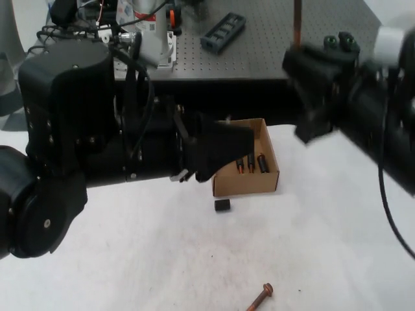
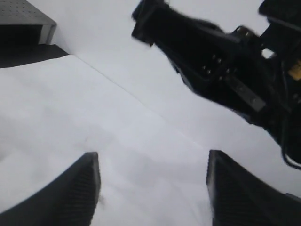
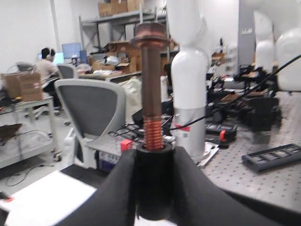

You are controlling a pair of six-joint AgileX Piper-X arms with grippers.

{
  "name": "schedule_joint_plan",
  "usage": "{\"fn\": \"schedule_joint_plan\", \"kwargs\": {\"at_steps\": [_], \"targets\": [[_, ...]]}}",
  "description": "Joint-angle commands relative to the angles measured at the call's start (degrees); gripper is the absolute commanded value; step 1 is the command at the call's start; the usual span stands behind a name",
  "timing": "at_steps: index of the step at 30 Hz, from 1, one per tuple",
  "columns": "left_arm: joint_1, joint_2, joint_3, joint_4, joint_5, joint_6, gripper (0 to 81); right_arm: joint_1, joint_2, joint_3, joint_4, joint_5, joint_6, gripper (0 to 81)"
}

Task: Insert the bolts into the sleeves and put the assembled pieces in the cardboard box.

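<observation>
The right gripper (image 3: 151, 186) is clamped on a black sleeve (image 3: 153, 202) with a copper bolt (image 3: 151, 80) standing up out of it, its threads partly in. The left gripper (image 2: 153, 183) is held roughly level with fingers spread wide and nothing between them, well above the white bench cover (image 2: 70, 108), partly hiding the cardboard box (image 1: 246, 184). Three assembled pieces (image 1: 251, 163) appear to lie in the box already, so I judge the held pair has yet to be boxed, and a loose sleeve (image 1: 222, 205) just before the box and a loose bolt (image 1: 260, 298) nearer the front remain to be joined.
</observation>
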Motion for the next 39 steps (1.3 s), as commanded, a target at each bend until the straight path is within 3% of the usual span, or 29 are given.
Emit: {"fn": "schedule_joint_plan", "kwargs": {"at_steps": [1,4,8,14,22,27,34,36,39], "targets": [[0.06,-0.18,-0.4,0.23,-0.99,1.79,47.3,-0.35,-1.0,-0.25,-1.04,-0.1,0.16,1.4],[0.06,-0.18,-0.4,0.22,-2.53,3.3,47.3,-0.52,1.49,-1.25,-1.97,2.77,-2.22,1.4],[0.06,-0.18,-0.4,0.38,-3.54,3.31,47.3,-1.32,5.91,-3.26,-1.28,2.06,2.11,1.4],[0.06,-0.18,-0.4,6.16,-7.4,3.61,47.3,-1.43,18.96,-16.41,20.01,4.48,2.88,1.4],[-0.44,0.99,-0.59,21.9,-9.7,14.66,47.3,-1.43,40.29,-39.61,40.93,7.12,2.88,1.4],[-3.96,7.65,-5.29,32.72,-13.34,21.24,38.6,-1.57,49.81,-51.34,58.14,9.21,2.88,1.4],[-11.66,21.89,-19.52,46.68,-24.19,29.65,38.1,-2.39,55.94,-57.88,67.8,7.92,2.88,1.1],[-13.27,25.79,-23.56,48.36,-25.97,30.14,38.1,-3.21,56.33,-58.27,69.33,6.61,3.43,11.1],[-15.3,30.57,-28.44,50.78,-26.95,30.1,38.1,-4.47,56.02,-58.27,69.88,6.24,4.27,34.6]]}}
